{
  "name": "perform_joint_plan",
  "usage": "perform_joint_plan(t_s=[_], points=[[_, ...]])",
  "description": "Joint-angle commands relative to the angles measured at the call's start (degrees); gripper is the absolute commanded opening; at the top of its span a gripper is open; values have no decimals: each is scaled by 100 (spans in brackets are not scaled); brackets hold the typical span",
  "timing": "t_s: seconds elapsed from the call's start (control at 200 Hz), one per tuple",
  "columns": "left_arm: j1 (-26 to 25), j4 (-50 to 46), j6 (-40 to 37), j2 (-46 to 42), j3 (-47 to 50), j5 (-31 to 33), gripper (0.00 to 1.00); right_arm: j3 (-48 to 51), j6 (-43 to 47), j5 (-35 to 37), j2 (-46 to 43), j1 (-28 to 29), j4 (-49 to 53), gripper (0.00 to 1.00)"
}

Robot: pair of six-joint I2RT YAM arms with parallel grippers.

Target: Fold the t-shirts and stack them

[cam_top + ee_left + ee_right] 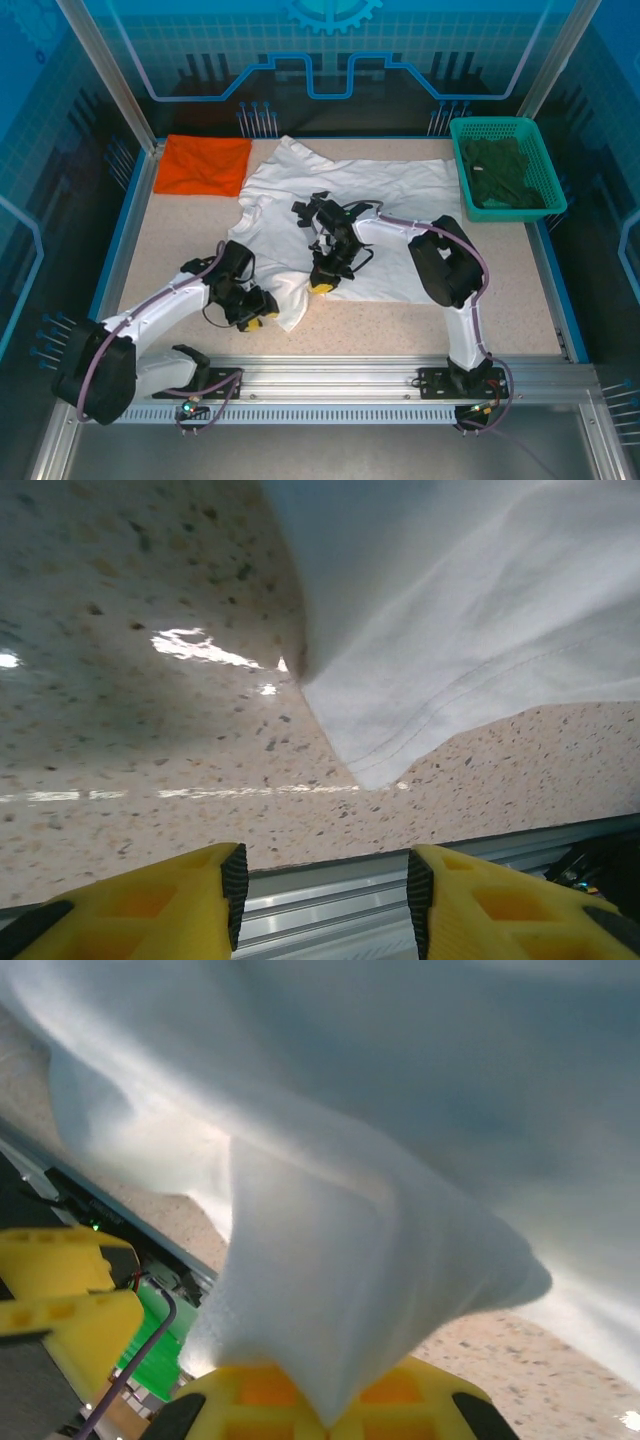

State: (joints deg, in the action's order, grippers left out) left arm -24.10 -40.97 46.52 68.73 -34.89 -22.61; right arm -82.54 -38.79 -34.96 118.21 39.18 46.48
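On the speckled tan table (170,250) inside blue walls (30,120), the soft white cloth t-shirt (400,190) lies in the middle, its near edge pinched tight by the right gripper (321,285), the left gripper (262,320) is open and empty beside it, and the folded orange cloth t-shirt (205,165) sits far left.

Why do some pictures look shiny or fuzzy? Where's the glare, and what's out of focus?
Left wrist view: glare streaks on the speckled table, soft shadow beside the edge of the white t-shirt; right wrist view: that shirt hangs so close it blurs; top view: sharp, evenly lit.
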Motion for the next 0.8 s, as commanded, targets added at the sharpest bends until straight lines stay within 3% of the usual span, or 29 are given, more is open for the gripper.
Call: perform_joint_plan(t_s=[0.0,0.11,0.45,0.675,0.795], points=[[-197,490,553,292,89,-247,49,-43,-33,-34,109,-34,134,10],[-264,998,915,694,260,-476,48,-59,9,-18,186,-34,133,12],[-799,928,1006,1979,-572,-283,46,-13,-97,58,396,-97,88,20],[-900,678,1135,2201,-870,121,40,211,-44,134,175,-136,-33,30],[-991,500,1148,2324,-1088,387,33,366,-42,346,-123,-147,-68,42]])
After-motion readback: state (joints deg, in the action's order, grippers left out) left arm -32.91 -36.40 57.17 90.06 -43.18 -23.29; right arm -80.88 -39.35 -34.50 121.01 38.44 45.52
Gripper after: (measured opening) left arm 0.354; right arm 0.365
